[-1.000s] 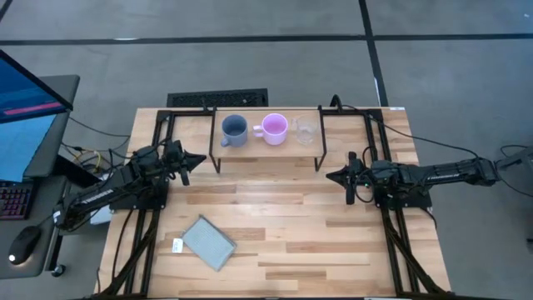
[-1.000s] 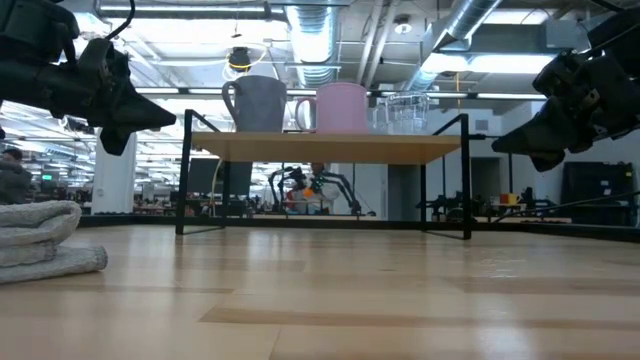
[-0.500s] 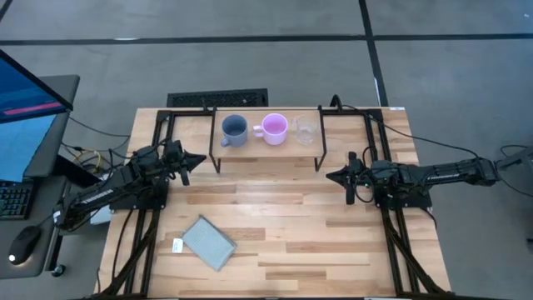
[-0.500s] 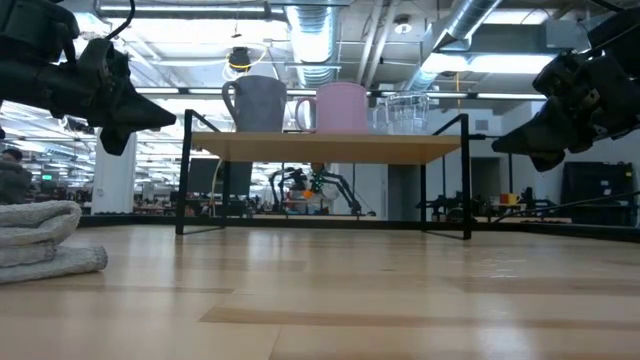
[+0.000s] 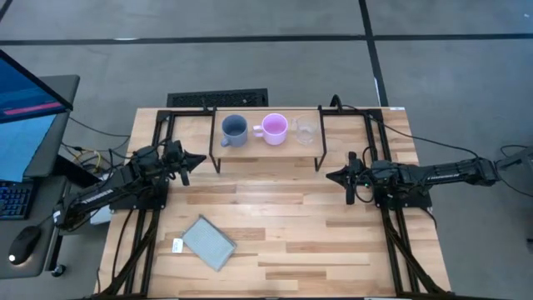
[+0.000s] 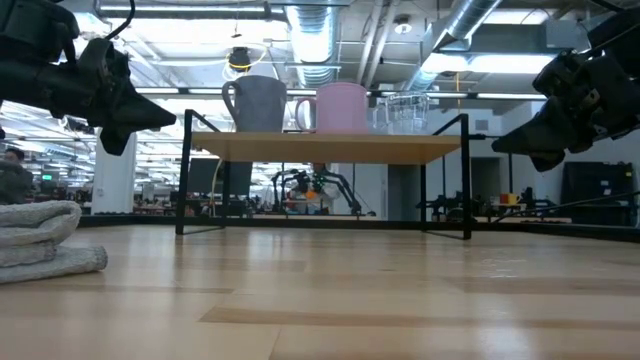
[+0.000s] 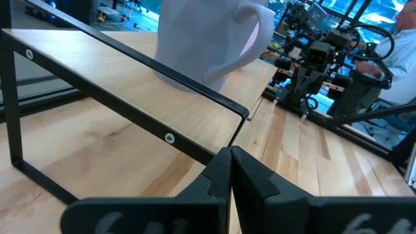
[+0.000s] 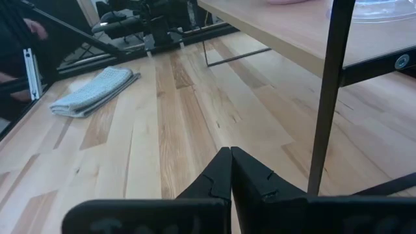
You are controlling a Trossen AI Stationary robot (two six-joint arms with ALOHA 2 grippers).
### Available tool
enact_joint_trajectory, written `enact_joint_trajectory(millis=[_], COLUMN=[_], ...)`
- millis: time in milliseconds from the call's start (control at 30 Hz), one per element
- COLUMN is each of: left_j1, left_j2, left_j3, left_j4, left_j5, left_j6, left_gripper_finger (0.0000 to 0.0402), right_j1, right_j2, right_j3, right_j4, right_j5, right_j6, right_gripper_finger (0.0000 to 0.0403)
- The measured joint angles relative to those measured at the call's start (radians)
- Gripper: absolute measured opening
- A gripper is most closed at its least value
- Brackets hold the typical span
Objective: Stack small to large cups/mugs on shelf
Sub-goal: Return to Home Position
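High view had it all: glass cup (image 5: 306,131), pink mug (image 5: 274,127) and grey mug (image 5: 233,129) stood side by side in a row on the shelf (image 5: 254,142), none nested. Left gripper (image 5: 194,158) hung just off the shelf's left legs, right gripper (image 5: 331,176) off its right legs. Both were pinched together and held nothing. For the retreat home, I'd say each arm wanted to pull straight back from the frame, slowly, with no swing toward those legs.

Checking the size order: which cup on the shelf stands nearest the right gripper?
The clear glass cup, at one end of the shelf, beside the pink mug; the grey-blue mug stands farthest.
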Motion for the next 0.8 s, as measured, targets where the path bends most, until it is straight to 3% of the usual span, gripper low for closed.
enact_joint_trajectory(millis=[800], left_j1=[-0.030], left_j2=[0.000], left_j3=[0.000], left_j4=[-0.001], left_j5=[-0.021], left_j6=[0.000], left_gripper_finger=[0.0000], right_j1=[0.000], right_j2=[0.000], right_j3=[0.000], right_j4=[0.000], right_j5=[0.000], right_j6=[0.000], right_gripper_finger=[0.0029])
